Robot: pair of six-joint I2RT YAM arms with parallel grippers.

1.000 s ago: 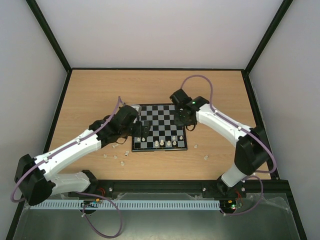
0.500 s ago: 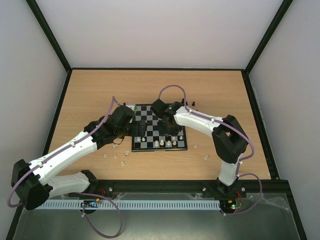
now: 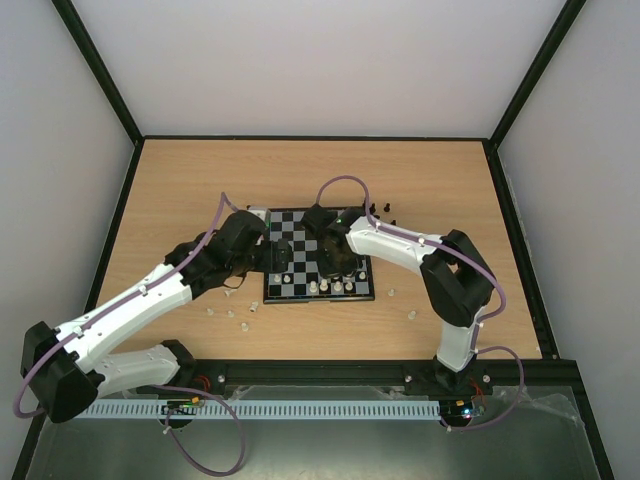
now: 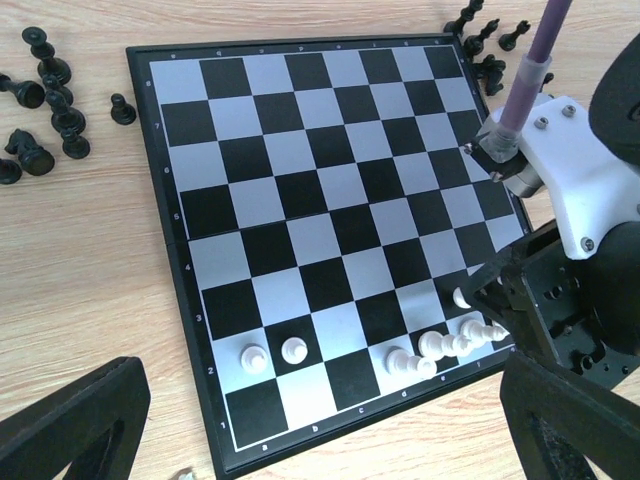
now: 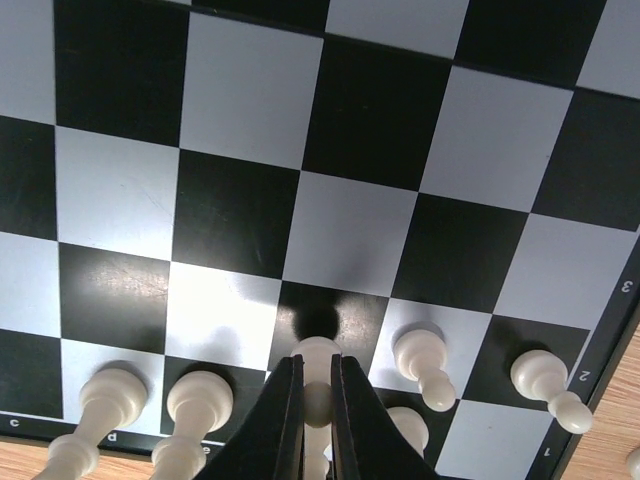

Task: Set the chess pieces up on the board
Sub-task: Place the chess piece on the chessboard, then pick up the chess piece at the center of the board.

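Board (image 4: 300,200) lies mid-table (image 4: 80,260). A handful of white pieces (image 4: 293,350) stand on the near ranks; black pieces (image 4: 122,107) all off-board. Right jaws clenched on white pawn (image 5: 316,352) there; left jaws released. Judged mostly undone.

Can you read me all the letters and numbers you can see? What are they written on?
"3", "2", "1": on the board's black border, right wrist view.
"c": same border, lower left of that view.
"5", "4", "3", "2", "1": same border beside the rows, left wrist view.
Other border marks: too small or blurred to read.
Chess pieces and table: no writing.
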